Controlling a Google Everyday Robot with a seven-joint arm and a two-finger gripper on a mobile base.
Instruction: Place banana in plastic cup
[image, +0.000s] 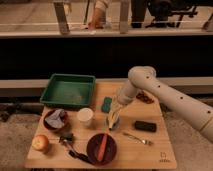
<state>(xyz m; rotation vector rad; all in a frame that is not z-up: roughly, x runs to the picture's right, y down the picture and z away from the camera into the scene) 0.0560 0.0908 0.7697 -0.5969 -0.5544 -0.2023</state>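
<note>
The banana (112, 119) stands nearly upright directly under the gripper (114, 110) at the middle of the wooden table (150, 155), its lower end at the mouth of the light-blue plastic cup (114, 126). Whether the gripper clamps the fruit or has let go cannot be told here, nor whether the tip is already inside the cup or only poised on its rim.

You are at the placing step, by the look of it: the fruit is carried and lined up, and what is left is the drop and the release. Your next move calls for a straight, slow descent so the tip goes inside the rim, then a clean release. The banana is longer than the cup is deep, so expect it to lean, and the light cup may tip.

Just beside the cup sit a white cup (85, 116) to its left and a green sponge (106, 104) behind it. A black block (145, 126) and a fork (137, 138) lie to the right, and a dark bowl (92, 150) holding a carrot (102, 146) sits in front. A green tray (68, 90) lies farther off.
</note>
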